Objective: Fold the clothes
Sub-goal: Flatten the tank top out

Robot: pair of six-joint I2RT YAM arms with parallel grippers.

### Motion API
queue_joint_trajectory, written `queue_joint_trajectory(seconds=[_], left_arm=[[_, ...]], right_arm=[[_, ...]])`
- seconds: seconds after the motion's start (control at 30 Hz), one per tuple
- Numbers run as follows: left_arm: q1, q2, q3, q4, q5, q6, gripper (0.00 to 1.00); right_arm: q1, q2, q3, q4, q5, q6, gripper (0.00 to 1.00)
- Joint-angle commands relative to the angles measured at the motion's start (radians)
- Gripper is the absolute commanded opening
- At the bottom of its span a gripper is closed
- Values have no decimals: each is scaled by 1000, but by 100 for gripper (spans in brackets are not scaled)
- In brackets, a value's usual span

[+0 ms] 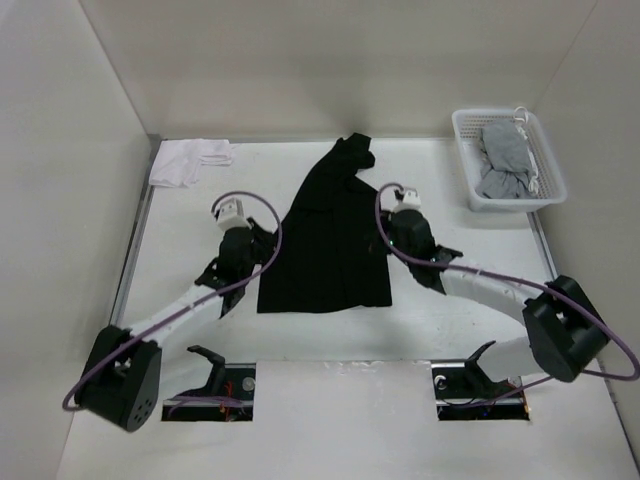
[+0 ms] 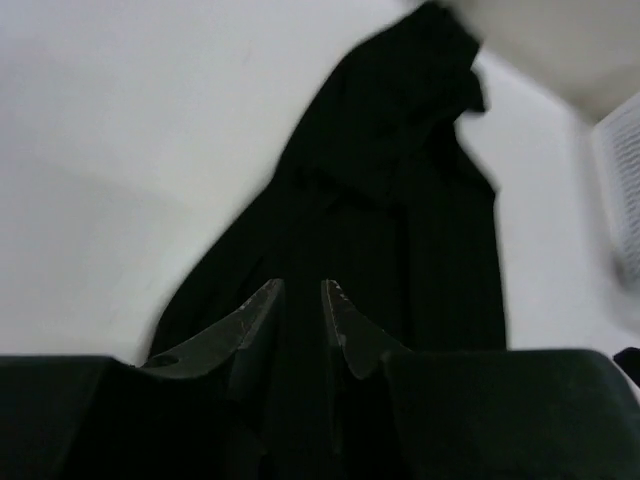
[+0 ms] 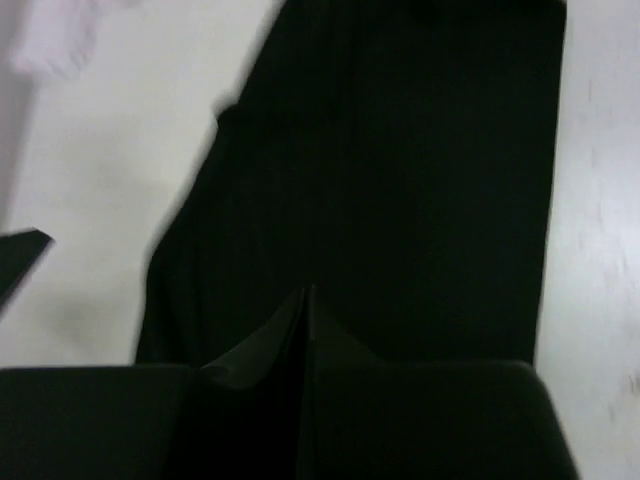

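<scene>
Fabric this limp and light is likely going to sag and slide, so pinching a hem corner is looking wisest. The black T-shirt [image 1: 330,245] is lying in a long strip left of the basket [image 1: 462,160]. On its basket side the right gripper [image 3: 305,300] is pressing its fingers together, on cloth or not unclear; opposite, the left gripper [image 2: 301,285] is hovering, fingers slightly parted

**Black T-shirt [image 1: 330,250], folded lengthwise**

One plain black garment of soft fabric lay flat mid-counter [image 1: 450,330]. It formed a long tapering shape, with a broad straight hem toward the near edge and a narrow, bunched end toward the back wall.
</scene>
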Motion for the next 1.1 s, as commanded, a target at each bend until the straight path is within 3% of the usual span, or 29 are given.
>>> queue_joint_trajectory(seconds=[0.0, 0.17, 0.27, 0.47, 0.87, 1.07], left_arm=[[4, -173, -154, -236, -18, -91, 20], [-33, -384, -223, -521, -23, -234, 40], [-41, -399, -232, -603, -17, -288, 42], [-51, -375, -225, -716, 17, -340, 31], [-134, -326, -200, -804, -18, -418, 23], [-176, -339, -167, -877, -27, -464, 21]], right_arm=[[46, -129, -154, 83, 21, 59, 11], [104, -275, -320, 80, 26, 63, 27], [109, -338, -364, 73, 29, 71, 32], [109, -429, -410, 24, 30, 62, 37], [109, -467, -459, 15, 50, 82, 37], [109, -482, -466, -29, 73, 108, 43]])
